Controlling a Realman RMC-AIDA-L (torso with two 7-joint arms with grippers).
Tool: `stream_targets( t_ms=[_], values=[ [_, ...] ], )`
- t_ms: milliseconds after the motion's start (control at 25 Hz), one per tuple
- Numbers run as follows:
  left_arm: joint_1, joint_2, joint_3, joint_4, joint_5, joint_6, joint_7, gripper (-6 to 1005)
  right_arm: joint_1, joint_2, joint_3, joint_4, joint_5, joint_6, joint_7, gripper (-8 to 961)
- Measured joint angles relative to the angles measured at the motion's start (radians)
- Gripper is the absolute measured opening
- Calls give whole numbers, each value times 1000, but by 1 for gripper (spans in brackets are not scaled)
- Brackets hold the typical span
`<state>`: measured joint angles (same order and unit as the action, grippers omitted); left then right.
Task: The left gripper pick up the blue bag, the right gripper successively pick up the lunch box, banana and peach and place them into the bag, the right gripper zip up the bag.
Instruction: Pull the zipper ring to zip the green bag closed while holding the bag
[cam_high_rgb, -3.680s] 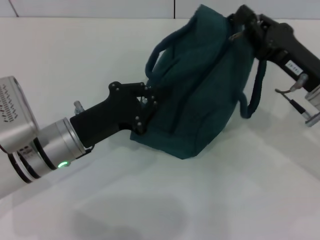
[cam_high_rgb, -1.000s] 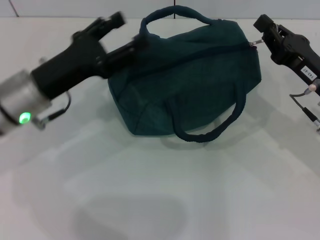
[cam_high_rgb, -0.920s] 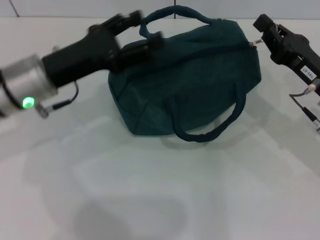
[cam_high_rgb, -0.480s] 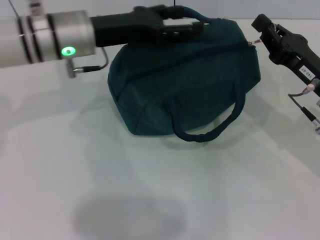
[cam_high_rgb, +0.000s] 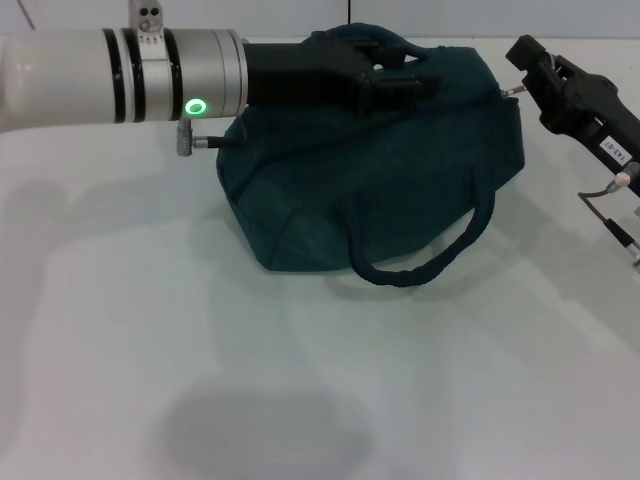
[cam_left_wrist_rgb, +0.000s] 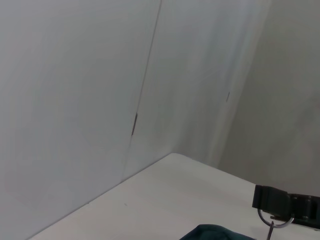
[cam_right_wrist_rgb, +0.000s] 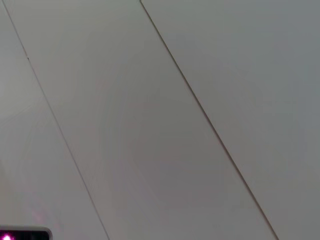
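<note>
Pale, glossy tabletop (cam_high_rgb: 300, 380) filled your head view, with plain panelled walls behind it; the blue bag (cam_high_rgb: 380, 170) sat on that tabletop toward the far side, slumped and bulging, its top seam drawn together as far as you could see. Your left gripper (cam_high_rgb: 395, 75) reached in level over the bag's upper edge, right at the far loop handle (cam_high_rgb: 360, 35); its black fingers overlapped the dark fabric there, and you could not tell whether they were spread or pinched on anything. Behind that gripper ran the black wrist and the silver-white arm (cam_high_rgb: 120, 65), with its green light (cam_high_rgb: 196, 106) lit on the side facing you. Below the left gripper, on the side of the bag nearest you, the second loop handle (cam_high_rgb: 440, 260) hung loose down the front and rested on the tabletop. Your right gripper (cam_high_rgb: 520, 50) hovered just beyond the bag's end, on the far side of it from your left arm; its tip sat close to the zipper's end, where a small metal pull (cam_high_rgb: 508, 90) showed, apparently pinched in its fingers. Its fingers were drawn together. From your left wrist camera you saw the wall, a tabletop corner, a sliver of the bag's fabric and a black claw tip (cam_left_wrist_rgb: 287, 205) with a metal ring (cam_left_wrist_rgb: 272, 220) hanging from it; your right wrist camera showed wall panels and the corner of a black device with a pink light.
</note>
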<state>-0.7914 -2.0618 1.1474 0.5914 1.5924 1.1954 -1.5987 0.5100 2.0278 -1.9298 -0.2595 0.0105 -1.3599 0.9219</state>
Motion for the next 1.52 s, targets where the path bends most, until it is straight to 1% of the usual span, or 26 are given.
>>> stream_targets(
  t_ms=[120,320,440,600,840,1000,1320,1520],
  values=[
    [1,-1,0,1,5,-5,0,615,0,0,0,0,0,1,0,31],
    [2,-2,0,0,10,-7,5,562,-1,0,0,0,0,1,0,32],
    [4,-3,-2,-4,11,-7,7,360,-4,0,-1,0,0,1,0,33],
    [7,-4,-2,-5,11,-7,15,304,-16,0,-2,0,3,-1,0,33],
    [27,-15,1,8,12,-7,39,220,-29,0,1,0,7,-6,0,35],
    [34,-16,-3,10,12,-9,44,179,-48,0,20,0,12,-7,0,35],
    [42,-15,-4,11,7,-25,67,109,-52,0,26,14,15,-2,-2,33],
    [34,-18,0,11,4,2,59,-2,-49,0,26,14,15,-3,-2,33]
  ],
)
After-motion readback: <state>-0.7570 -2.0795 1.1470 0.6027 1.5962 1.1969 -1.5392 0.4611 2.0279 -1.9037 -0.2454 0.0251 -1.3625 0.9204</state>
